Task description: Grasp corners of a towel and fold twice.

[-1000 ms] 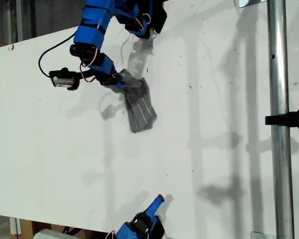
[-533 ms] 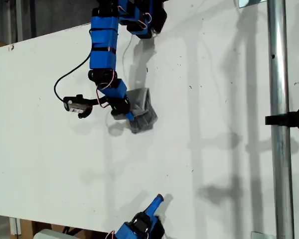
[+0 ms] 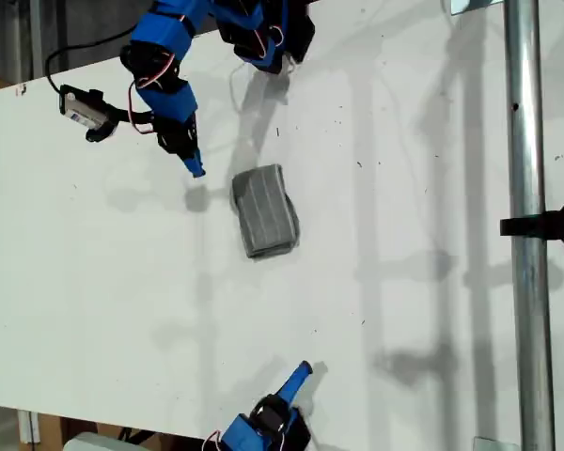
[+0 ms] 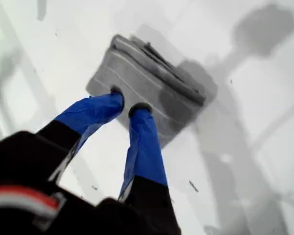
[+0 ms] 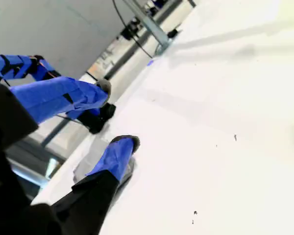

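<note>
Since the towel [image 3: 264, 210] already lies as a small, thick gray packet near the middle of the table [image 3: 423, 235], with its layered edges stacked along one side, I judge both folds done and the cloth left to rest on its own. In the exterior view it sits just right of my first gripper [image 3: 194, 168], which hangs above the table at that view's upper left, clear of the cloth. My first wrist view looks down past the two blue fingers [image 4: 146, 142] at the packet below; their dark tips stand a little apart with nothing between them, so I hold nothing there. That spacing suits a release: the cloth stays flat only if nothing drags at it.

My second gripper [image 3: 299, 373] waits at the near edge in the exterior view, well apart from the towel. Its jaws stand wide in my second wrist view [image 5: 116, 115], empty, pointing across bare tabletop. I take it that this arm is parked out of the way, so the folded stack is not disturbed.
</note>
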Available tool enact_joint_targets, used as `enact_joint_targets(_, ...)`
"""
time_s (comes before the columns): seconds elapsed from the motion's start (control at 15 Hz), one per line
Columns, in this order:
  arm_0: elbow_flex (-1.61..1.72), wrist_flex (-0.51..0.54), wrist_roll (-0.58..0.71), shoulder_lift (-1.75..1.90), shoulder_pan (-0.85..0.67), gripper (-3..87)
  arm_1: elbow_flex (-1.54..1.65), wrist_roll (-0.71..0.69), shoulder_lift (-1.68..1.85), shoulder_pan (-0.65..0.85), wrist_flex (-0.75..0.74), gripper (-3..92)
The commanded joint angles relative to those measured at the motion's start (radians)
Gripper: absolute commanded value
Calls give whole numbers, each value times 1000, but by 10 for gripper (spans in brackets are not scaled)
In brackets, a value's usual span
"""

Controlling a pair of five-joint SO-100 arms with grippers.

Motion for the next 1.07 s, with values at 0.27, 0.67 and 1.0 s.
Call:
enact_joint_targets(0.27,262,-41,-26,6,-163,84,994,393,1126,-17,58,-3)
enact_joint_targets(0.67,310,127,2,6,-241,86,1094,612,1112,-256,152,124)
enact_joint_targets(1.0,311,120,437,6,-239,83,1092,503,1114,-327,169,124)
